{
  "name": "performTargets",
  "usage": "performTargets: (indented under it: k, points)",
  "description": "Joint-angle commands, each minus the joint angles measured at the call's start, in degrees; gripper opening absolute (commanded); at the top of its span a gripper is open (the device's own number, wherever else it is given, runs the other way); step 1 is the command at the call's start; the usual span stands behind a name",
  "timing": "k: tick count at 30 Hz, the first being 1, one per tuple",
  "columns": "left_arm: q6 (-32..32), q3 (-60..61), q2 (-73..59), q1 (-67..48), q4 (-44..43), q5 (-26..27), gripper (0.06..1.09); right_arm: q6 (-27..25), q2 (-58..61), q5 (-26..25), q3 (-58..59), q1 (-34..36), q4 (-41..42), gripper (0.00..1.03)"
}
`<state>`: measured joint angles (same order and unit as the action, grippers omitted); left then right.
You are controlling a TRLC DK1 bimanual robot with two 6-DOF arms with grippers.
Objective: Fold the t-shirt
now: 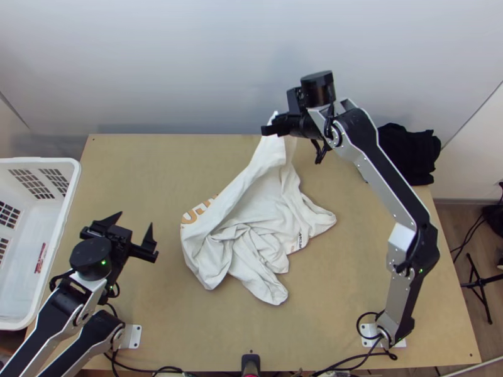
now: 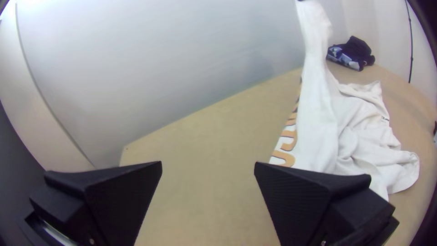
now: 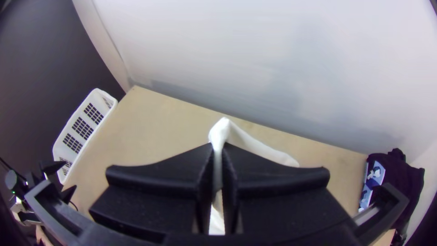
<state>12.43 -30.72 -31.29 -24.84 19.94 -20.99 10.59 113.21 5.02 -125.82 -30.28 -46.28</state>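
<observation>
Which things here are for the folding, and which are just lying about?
For the job:
White t-shirt, bunched on the table, one part lifted
Right gripper, jaws shut on that part
Left gripper, jaws open, empty

Probably just lying about:
White basket, by the table's left edge
Dark bundle of cloth, far right corner

A white t-shirt (image 1: 264,201) lay bunched and wrinkled near the middle of the light wooden table (image 1: 144,188), one end drawn up off the surface to a peak pinched in the right gripper (image 1: 271,128). Large orange letters (partly hidden in the folds) ran along its left edge; smaller dark print showed lower right.
</observation>
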Motion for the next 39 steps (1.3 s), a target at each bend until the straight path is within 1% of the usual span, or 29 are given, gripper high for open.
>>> performTargets:
  k: [1,5,8,10,15,17,21,22,25,26,27,29,31,33,35,37,39]
  points:
    - [-2.05,0.75,-1.67,-6.1,0.01,3.24,1.04,0.57,-2.55,-2.73,-6.9,-4.08,-2.85,0.03]
    - [-3.55,1.45,-2.55,-11.37,-0.43,5.09,1.04,1.19,-3.08,-3.17,-6.54,-4.17,-2.85,0.03]
    - [-6.36,0.4,-4.22,-14.18,-0.43,6.4,1.04,2.24,-3.7,-3.26,-6.1,-4.08,-2.85,0.03]
    - [-8.03,0.66,-4.57,-15.94,-1.05,8.34,1.04,2.59,-4.31,-3.35,-5.31,-4.08,-2.85,0.03]
    - [-13.74,0.57,-4.48,-20.77,3.7,15.1,1.04,2.95,-4.93,-4.23,-5.23,-3.99,-2.85,0.03]
    - [-15.94,0.49,-4.31,-21.57,5.46,16.77,1.04,2.95,-5.1,-4.31,-5.23,-3.91,-2.85,0.03]
    - [-22.88,1.45,-3.16,-22.62,9.15,23.63,1.04,3.47,-5.45,-4.49,-4.96,-3.82,-2.85,0.04]
    - [-23.59,2.16,-2.64,-23.24,9.67,24.86,1.04,3.47,-5.45,-4.49,-4.96,-3.73,-2.85,0.03]
    - [-23.5,2.95,-0.44,-24.64,11.61,26.27,1.04,3.74,-5.63,-4.49,-4.7,-3.56,-2.85,0.04]
    - [-23.24,2.59,0.17,-25.08,13.72,28.29,1.04,3.74,-5.63,-4.58,-4.61,-3.47,-2.85,0.04]
    - [-23.06,2.24,0.61,-25.87,14.51,31.63,1.03,3.74,-5.63,-4.58,-4.43,-3.47,-2.85,0.04]
    - [-21.3,0.75,0.26,-26.66,16.71,35.06,1.03,3.82,-5.63,-4.66,-4.35,-3.29,-2.85,0.03]
    - [-19.72,0.49,-0.44,-27.28,16.27,37.34,1.03,3.82,-5.63,-4.75,-4.26,-3.29,-2.85,0.04]
    - [-18.23,0.22,-1.93,-28.16,15.12,37.87,1.03,3.82,-5.63,-4.84,-4.26,-3.2,-2.85,0.04]
    - [-17.26,0.22,-3.25,-28.25,11.96,37.69,1.03,3.91,-5.72,-4.84,-3.99,-3.2,-2.85,0.04]
    - [-15.24,0.4,-4.48,-28.25,8.88,36.29,1.03,3.91,-5.81,-4.93,-3.82,-3.2,-3.02,0.04]
    - [-11.55,1.01,-5.63,-29.48,6.86,34.27,1.03,3.91,-5.81,-5.46,-3.47,-3.2,-3.2,0.04]
